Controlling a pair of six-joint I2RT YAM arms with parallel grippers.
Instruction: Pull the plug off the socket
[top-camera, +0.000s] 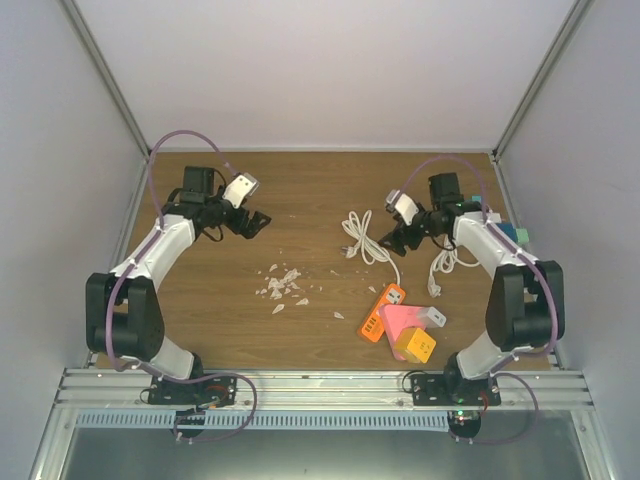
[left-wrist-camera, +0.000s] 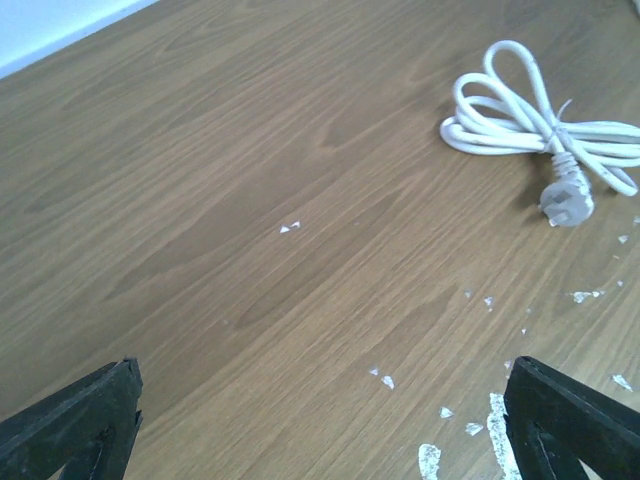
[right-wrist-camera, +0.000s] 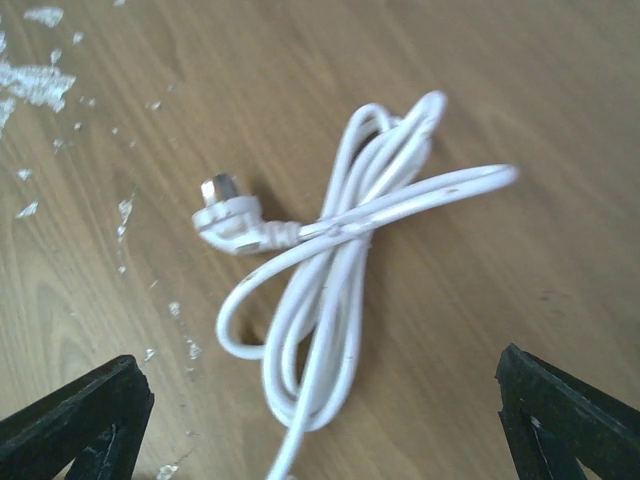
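Note:
A coiled white cable lies mid-table; its loose plug rests on the wood, also in the left wrist view. The cable runs down to an orange socket strip at the front right. A pink piece, a white adapter and a yellow block crowd the strip; I cannot tell which is plugged in. My right gripper is open and empty just above the coil, fingers wide apart. My left gripper is open and empty over bare wood, left of the coil.
White flakes are scattered on the wood near the centre. A second white cable lies under the right arm. A teal object sits at the right edge. Grey walls close in the table on three sides.

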